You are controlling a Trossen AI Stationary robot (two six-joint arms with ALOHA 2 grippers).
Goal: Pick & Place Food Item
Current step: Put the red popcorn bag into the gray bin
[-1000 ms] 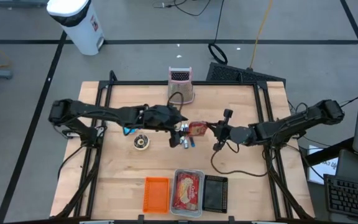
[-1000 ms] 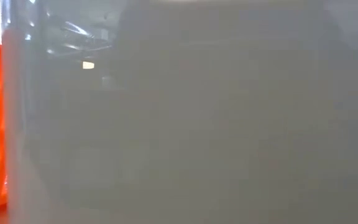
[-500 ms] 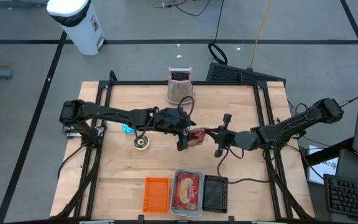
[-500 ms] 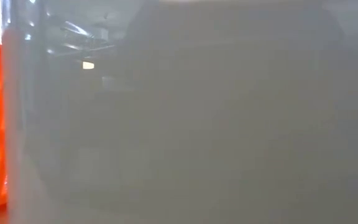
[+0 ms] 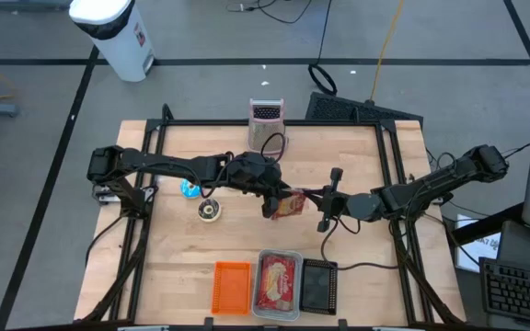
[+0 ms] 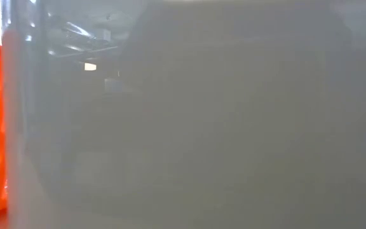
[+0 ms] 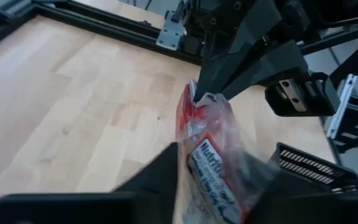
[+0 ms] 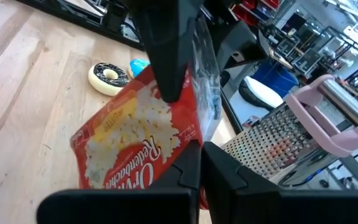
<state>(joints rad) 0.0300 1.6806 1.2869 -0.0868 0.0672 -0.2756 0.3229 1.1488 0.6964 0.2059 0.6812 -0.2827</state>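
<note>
A red popcorn bag (image 5: 290,204) with a clear back hangs over the middle of the wooden table (image 5: 182,248), between my two grippers. My left gripper (image 5: 277,204) reaches in from the table's left and is closing on the bag (image 7: 219,155). From the table's right, my right gripper (image 5: 304,197) is shut on the bag's opposite edge. The right wrist view shows the bag's printed face (image 8: 138,146), with one left finger (image 8: 166,62) lying over it. The low view is blocked by a grey surface. My left gripper is closing on the bag between its two fingers, one on the red printed face (image 8: 166,102) and one on the labelled clear back (image 7: 229,180). The fingers come from the table's left, slanting down. The bag stands on edge between them, clear of the table. My right gripper pinches the bag's crimped end (image 7: 196,98) between its shut fingertips (image 7: 229,68). The fingers come about level from the table's right. The bag stretches away from them toward my left gripper, off the table.
A donut-shaped item (image 5: 211,211) and a small blue item (image 5: 190,189) lie left of centre. A pink-handled grater (image 5: 267,127) stands at the far edge. An orange tray (image 5: 231,286), a foil tray of food (image 5: 278,283) and a black tray (image 5: 318,286) line the near edge.
My left gripper has moved toward the table's right onto the bag and is closing on it; a second ago its fingers stood wide beside the bag. The bag, still held by my right gripper, has shifted a little toward the near edge.
</note>
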